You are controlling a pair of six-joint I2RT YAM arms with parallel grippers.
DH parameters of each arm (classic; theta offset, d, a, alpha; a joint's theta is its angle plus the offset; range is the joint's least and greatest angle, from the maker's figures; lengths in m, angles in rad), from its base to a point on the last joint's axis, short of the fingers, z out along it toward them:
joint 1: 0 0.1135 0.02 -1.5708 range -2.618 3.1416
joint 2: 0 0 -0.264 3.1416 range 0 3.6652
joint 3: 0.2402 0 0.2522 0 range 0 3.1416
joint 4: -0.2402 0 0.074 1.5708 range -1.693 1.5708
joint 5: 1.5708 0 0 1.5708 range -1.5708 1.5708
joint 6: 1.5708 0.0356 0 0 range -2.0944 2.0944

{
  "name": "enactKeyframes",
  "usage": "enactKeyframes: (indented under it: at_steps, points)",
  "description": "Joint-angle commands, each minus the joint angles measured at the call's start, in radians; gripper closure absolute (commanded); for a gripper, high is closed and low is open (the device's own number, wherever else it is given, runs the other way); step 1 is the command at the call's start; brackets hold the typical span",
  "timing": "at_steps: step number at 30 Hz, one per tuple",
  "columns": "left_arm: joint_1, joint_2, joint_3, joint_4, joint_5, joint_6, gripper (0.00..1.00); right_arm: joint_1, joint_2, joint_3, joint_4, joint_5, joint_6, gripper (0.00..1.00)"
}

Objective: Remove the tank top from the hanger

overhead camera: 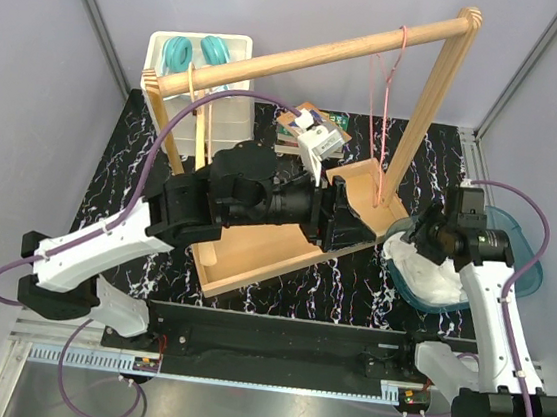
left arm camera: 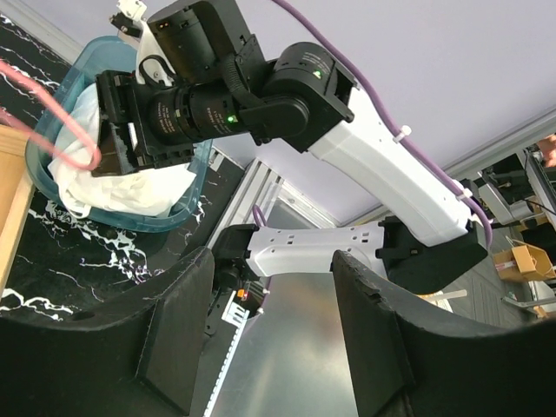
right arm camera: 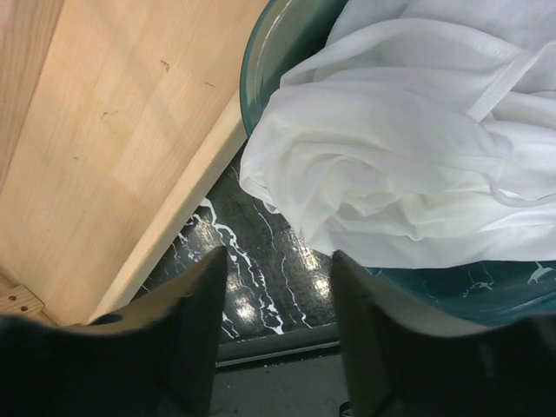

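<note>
Nearby, right gripper (right arm camera: pixel 280 278) spread wide and empty, poised over the basin (right arm camera: pixel 278 35) rim. Alongside, left gripper (left arm camera: pixel 274 269) likewise agape, holding nothing, above the rack (overhead camera: pixel 253 254) base. Beyond, white tank top (right arm camera: pixel 391 156) crumpled inside that basin; farther back, 1 bare pink hanger (overhead camera: pixel 381 100) hooked on the rack.

No words, brand names or numbers can be read in any of the three views. In the left wrist view a small white sticker (left arm camera: pixel 233 311) with dark marks sits on an arm base (left arm camera: pixel 228 278), but it is too small and blurred to make out. In the top view, tiny labels (overhead camera: pixel 147 360) on the rail (overhead camera: pixel 269 381) at the table's (overhead camera: pixel 122 171) near edge are equally illegible.
</note>
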Motion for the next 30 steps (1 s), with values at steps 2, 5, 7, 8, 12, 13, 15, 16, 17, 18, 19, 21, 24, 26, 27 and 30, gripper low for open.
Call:
enactKeyframes:
  at_steps: [2,5,7,8,12,13,15,16,17,18,19,21,24,26,27,30]
  points:
    - [-0.001,0.034,0.065,0.033,0.041,0.013,0.39,-0.005,-0.019,-0.034,0.090,-0.056,0.029,0.55]
    - [-0.001,0.042,0.078,0.033,0.050,0.015,0.39,-0.005,0.029,-0.080,0.165,-0.063,0.061,0.62]
    - [-0.001,0.042,0.082,0.031,0.051,0.013,0.39,-0.005,0.089,-0.100,0.191,-0.062,0.084,0.65]
    - [-0.001,0.036,0.081,0.030,0.048,0.013,0.39,-0.008,0.126,-0.104,0.197,-0.050,0.093,0.65]
    - [-0.001,0.008,0.062,0.016,0.028,0.013,0.39,-0.021,0.191,-0.163,0.257,0.082,0.124,0.55]
    - [-0.001,0.002,0.056,0.015,0.016,0.015,0.39,-0.027,0.204,-0.179,0.277,0.105,0.128,0.55]
    - [-0.001,-0.016,0.041,0.012,0.007,0.015,0.38,-0.074,0.270,-0.205,0.280,0.139,0.138,0.55]
    - [-0.001,-0.019,0.041,0.010,0.002,0.015,0.38,-0.093,0.292,-0.209,0.282,0.142,0.142,0.55]
    - [0.001,-0.021,0.041,0.004,0.002,0.015,0.38,-0.102,0.330,-0.217,0.282,0.142,0.144,0.55]
    - [-0.001,-0.024,0.041,0.001,-0.001,0.015,0.38,-0.106,0.339,-0.220,0.283,0.139,0.147,0.54]
    - [-0.001,-0.025,0.042,-0.001,-0.007,0.015,0.38,-0.107,0.346,-0.222,0.283,0.135,0.147,0.54]
    - [0.001,-0.021,0.042,-0.002,-0.007,0.015,0.38,-0.107,0.341,-0.226,0.289,0.133,0.151,0.53]
    - [0.001,-0.013,0.053,-0.005,0.001,0.015,0.38,-0.108,0.317,-0.225,0.283,0.142,0.144,0.51]
    - [0.001,-0.009,0.061,-0.008,0.002,0.017,0.38,-0.107,0.289,-0.200,0.254,0.144,0.147,0.48]
    - [0.001,-0.009,0.061,-0.010,0.001,0.017,0.38,-0.107,0.278,-0.190,0.224,0.136,0.147,0.46]
    - [0.001,-0.001,0.070,-0.008,-0.005,0.015,0.38,-0.107,0.228,-0.136,0.159,0.069,0.124,0.38]
